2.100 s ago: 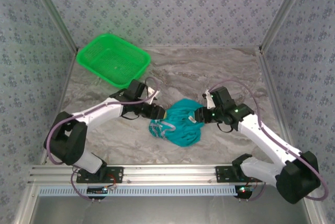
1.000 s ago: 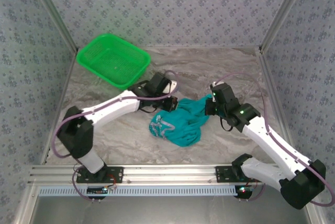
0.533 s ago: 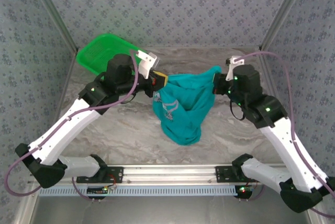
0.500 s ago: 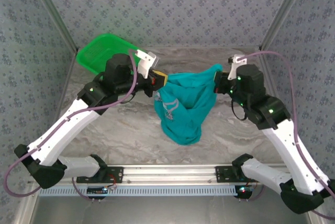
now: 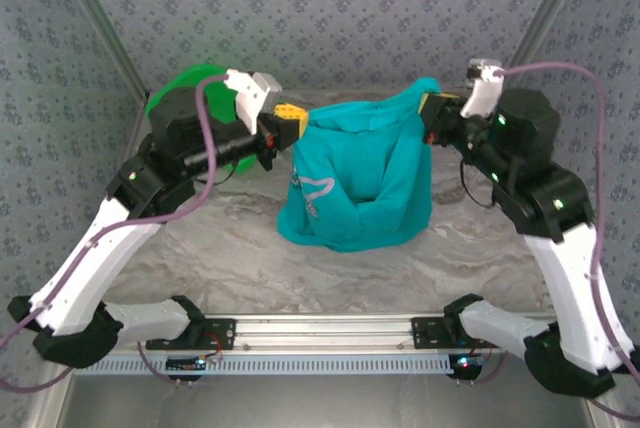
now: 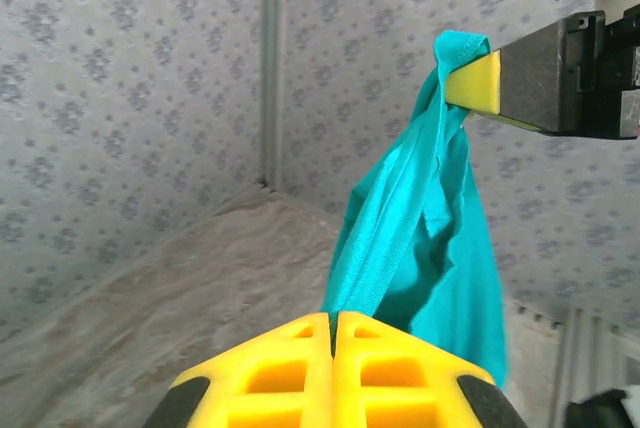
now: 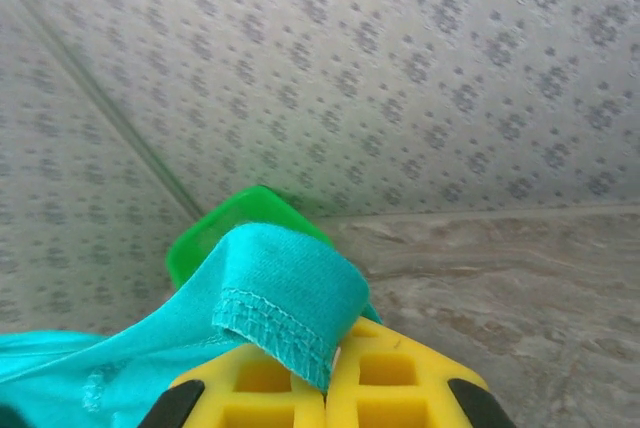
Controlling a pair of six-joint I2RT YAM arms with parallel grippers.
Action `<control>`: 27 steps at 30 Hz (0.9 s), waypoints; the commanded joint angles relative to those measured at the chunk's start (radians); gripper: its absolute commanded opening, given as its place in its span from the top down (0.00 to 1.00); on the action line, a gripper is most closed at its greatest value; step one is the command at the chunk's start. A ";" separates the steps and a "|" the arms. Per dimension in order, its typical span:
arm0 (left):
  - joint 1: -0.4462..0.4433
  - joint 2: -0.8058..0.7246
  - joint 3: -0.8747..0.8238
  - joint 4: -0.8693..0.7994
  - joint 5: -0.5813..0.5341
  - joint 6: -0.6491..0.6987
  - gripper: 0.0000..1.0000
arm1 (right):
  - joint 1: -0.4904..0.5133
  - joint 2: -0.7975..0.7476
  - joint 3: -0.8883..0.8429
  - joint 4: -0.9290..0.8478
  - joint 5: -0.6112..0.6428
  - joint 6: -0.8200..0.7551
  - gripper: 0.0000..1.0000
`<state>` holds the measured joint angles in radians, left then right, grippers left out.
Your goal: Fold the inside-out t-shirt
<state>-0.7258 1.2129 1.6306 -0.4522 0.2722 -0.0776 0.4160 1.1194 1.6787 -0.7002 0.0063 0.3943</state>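
Observation:
The teal t-shirt [image 5: 360,173] hangs in the air between both arms, its lower end drooping toward the table, with part of a white printed outline [image 5: 312,191] showing on its left side. My left gripper [image 5: 293,126] is shut on the shirt's upper left edge; in the left wrist view the yellow jaws [image 6: 333,326] pinch a band of teal cloth [image 6: 410,218]. My right gripper [image 5: 432,108] is shut on the upper right corner; in the right wrist view a hemmed fold [image 7: 285,298] sticks up out of the closed yellow jaws [image 7: 328,373].
A bright green mesh basket [image 5: 190,83] sits at the back left of the marbled table [image 5: 250,248], partly behind my left arm, and also shows in the right wrist view [image 7: 240,223]. Patterned walls enclose the table on three sides.
Both arms have risen and spread apart, lifting the shirt off the table from a crumpled heap until it hangs stretched between the two grippers.

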 commanded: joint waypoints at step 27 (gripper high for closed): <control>-0.061 0.028 0.227 -0.161 -0.034 0.062 1.00 | -0.067 -0.133 0.149 -0.178 -0.024 -0.085 1.00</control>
<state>-0.7963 1.2728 1.8809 -0.6331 0.2886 0.0105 0.3641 1.0115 1.8252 -0.8261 -0.1204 0.3202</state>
